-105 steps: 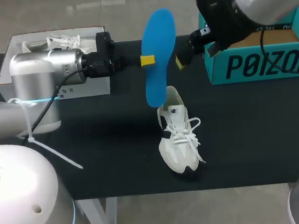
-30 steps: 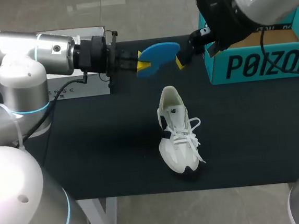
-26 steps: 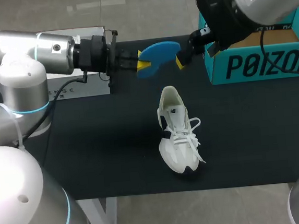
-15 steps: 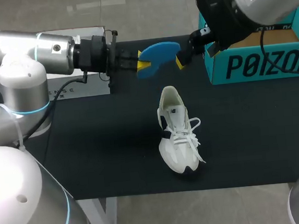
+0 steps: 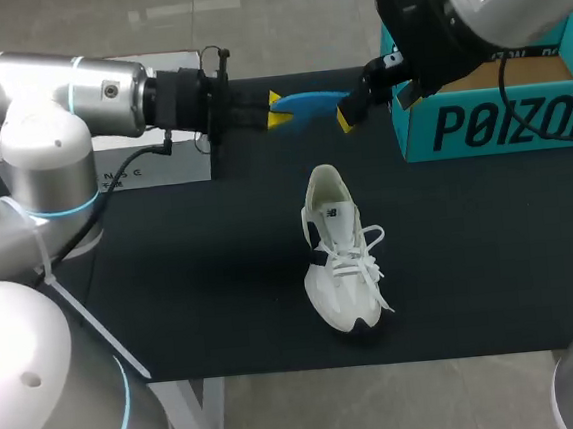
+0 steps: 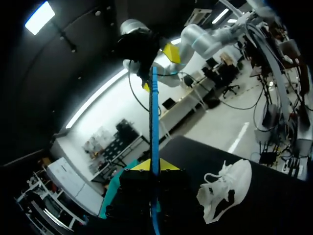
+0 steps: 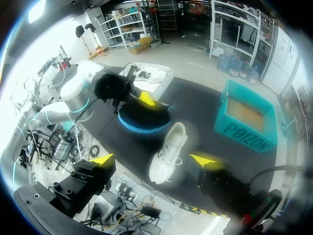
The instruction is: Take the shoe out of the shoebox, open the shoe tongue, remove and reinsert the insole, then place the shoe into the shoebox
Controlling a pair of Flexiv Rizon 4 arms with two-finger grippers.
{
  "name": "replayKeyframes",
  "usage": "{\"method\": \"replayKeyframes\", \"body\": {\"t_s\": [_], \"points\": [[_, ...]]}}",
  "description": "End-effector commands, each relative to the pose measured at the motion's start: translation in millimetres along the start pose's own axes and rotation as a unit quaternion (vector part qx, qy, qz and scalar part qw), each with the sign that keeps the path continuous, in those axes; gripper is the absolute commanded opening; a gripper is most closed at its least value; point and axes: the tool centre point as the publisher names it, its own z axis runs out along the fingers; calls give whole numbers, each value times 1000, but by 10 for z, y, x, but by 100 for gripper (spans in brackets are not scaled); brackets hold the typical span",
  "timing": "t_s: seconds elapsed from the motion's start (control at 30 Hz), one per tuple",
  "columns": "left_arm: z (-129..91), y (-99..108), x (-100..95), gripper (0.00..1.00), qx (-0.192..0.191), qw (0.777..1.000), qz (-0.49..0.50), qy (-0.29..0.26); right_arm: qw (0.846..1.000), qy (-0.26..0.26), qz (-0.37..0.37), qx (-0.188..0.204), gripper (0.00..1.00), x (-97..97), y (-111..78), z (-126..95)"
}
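Note:
My left gripper (image 5: 272, 111) is shut on a blue insole (image 5: 309, 101), held on its edge above the table's far side. In the left wrist view the insole (image 6: 154, 112) shows edge-on, running out from between the yellow fingertips (image 6: 166, 165). The white shoe (image 5: 339, 252) stands upright on the black table (image 5: 191, 273), nearer than the insole, toe toward the front edge. My right gripper (image 5: 355, 106) hangs open just right of the insole's tip, holding nothing. The right wrist view shows the right gripper (image 7: 154, 159) wide open, with the shoe (image 7: 168, 152) and insole (image 7: 144, 118) below it. The teal shoebox (image 5: 499, 116) stands at the far right.
A white box (image 5: 152, 164) with another white shoe (image 7: 151, 75) in it stands at the table's far left, behind my left arm. The teal shoebox (image 7: 247, 117) is open and shows a brown inside.
My left wrist has turned: the insole, which earlier hung upright and then showed its blue face, now stands on its edge. The shoe and right arm have not moved.

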Motion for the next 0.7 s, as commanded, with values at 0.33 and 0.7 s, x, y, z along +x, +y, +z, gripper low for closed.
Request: {"method": "replayKeyframes", "body": {"t_s": [0.33, 0.7], "points": [[-53, -28, 259, 0, 31, 943, 329, 22, 1000, 0, 1, 0, 100, -1, 2, 15], [-55, 115, 356, 0, -5, 950, 311, 31, 1000, 0, 1, 0, 100, -1, 2, 15]]}}
